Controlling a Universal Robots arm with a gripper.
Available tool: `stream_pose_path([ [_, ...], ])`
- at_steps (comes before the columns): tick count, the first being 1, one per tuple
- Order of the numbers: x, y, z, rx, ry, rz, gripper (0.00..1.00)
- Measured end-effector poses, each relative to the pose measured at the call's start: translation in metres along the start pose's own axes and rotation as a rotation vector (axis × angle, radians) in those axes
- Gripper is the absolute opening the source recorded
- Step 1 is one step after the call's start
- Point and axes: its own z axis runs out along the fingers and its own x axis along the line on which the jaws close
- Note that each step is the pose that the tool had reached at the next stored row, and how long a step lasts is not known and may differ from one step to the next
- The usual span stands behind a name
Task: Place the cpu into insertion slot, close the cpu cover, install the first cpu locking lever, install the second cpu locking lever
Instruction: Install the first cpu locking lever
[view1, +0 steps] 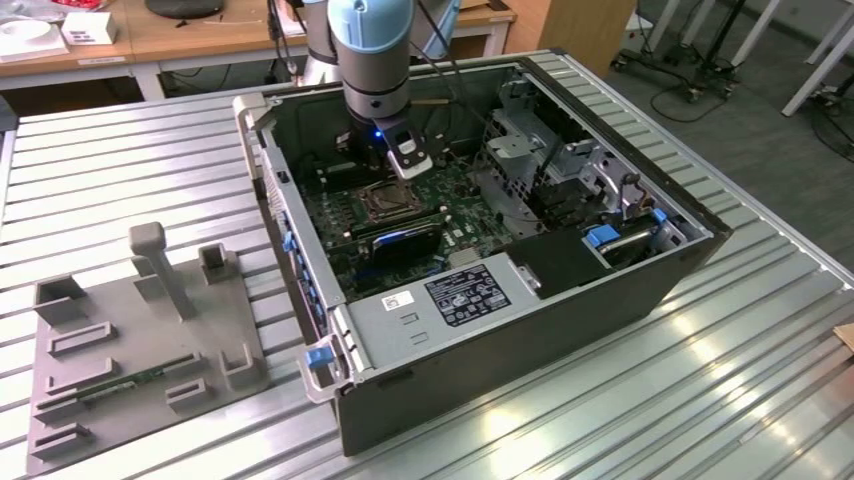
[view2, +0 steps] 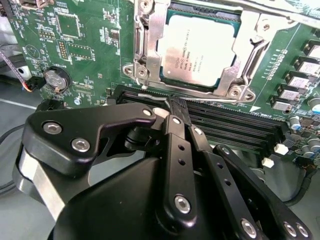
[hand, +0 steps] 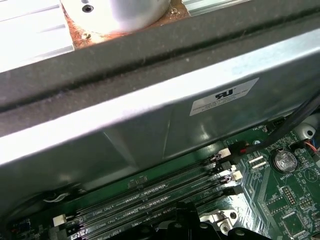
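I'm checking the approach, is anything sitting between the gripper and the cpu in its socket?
Nothing visible does. In the second wrist view the gripper hangs over the black memory slots, right beside the insertion slot, where the cpu already sits with the cpu cover closed around it.

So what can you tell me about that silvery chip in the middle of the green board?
The cpu is a flat square chip with a silvery-grey metal top bearing faint print. It lies flat in the insertion slot, with the cpu cover closed around its edges. The gripper sits beside it, over the black memory slots, not touching it.
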Motion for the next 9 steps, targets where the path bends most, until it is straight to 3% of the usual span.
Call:
stream_pose_path([
  [9, 0.0012, 0.0011, 0.0002, -0.0001, 0.0002, 0.000, 0.10],
])
